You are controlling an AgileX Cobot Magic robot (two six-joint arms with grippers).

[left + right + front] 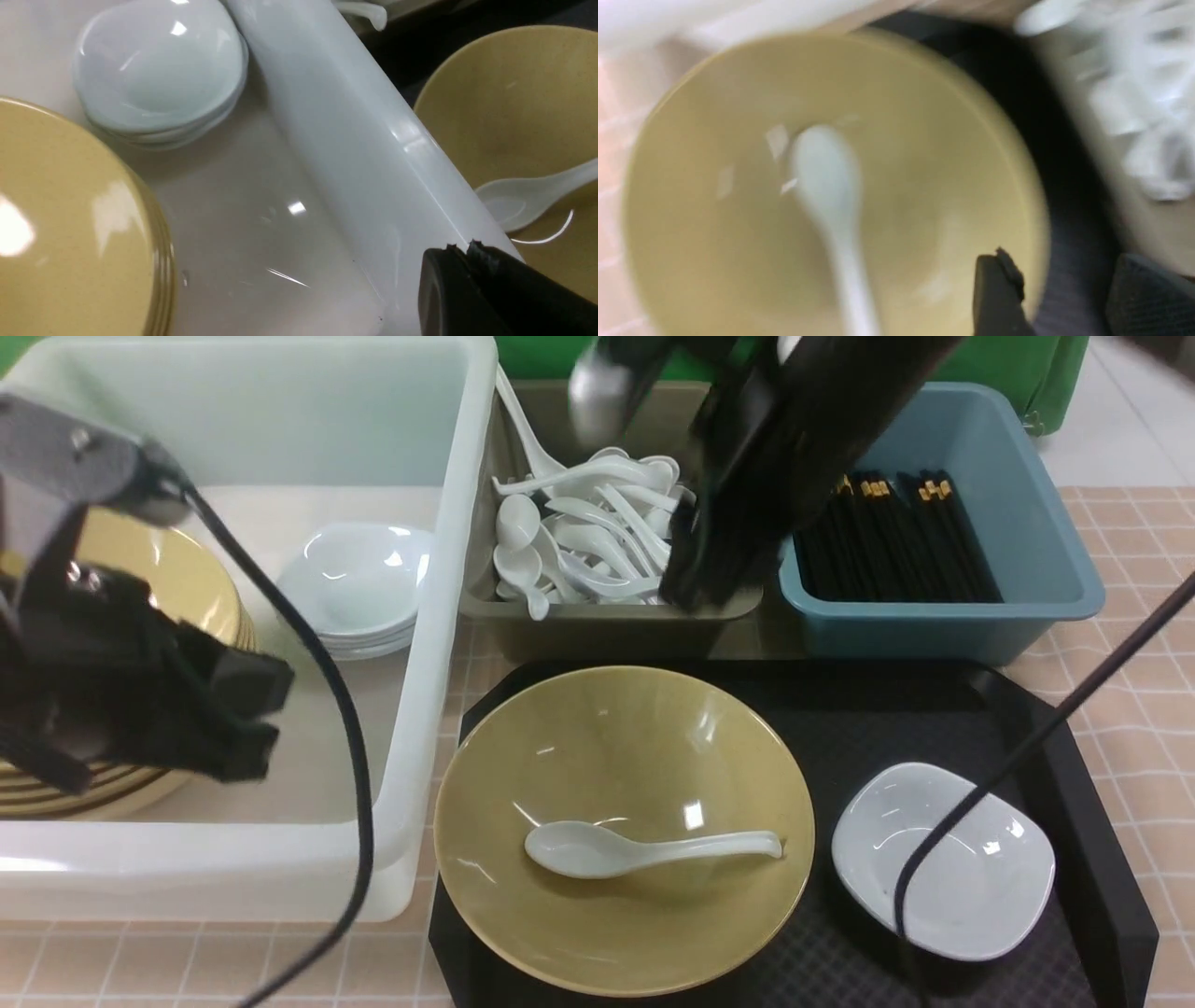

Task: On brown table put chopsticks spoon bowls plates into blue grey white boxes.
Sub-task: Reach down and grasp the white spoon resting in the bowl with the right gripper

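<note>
Right gripper [714, 574] of mine hangs blurred over the near end of the grey bin [597, 630], jaws parted with nothing between them. My left gripper [247, 714] is pinched closed and empty above the white tub [429, 663]. 1 spoon [644, 847] lies in the yellow bowl [579, 737] on the black tray [896, 719], and 1 plate [990, 887] sits beside it, crossed by my cable [1055, 714]. The tub holds stacked bowls [187, 574] and stacked plates [359, 579]. More spoons [588, 532] fill the grey bin, and chopsticks [896, 537] lie in the blue bin [1027, 504] on the brown table [1139, 728].
</note>
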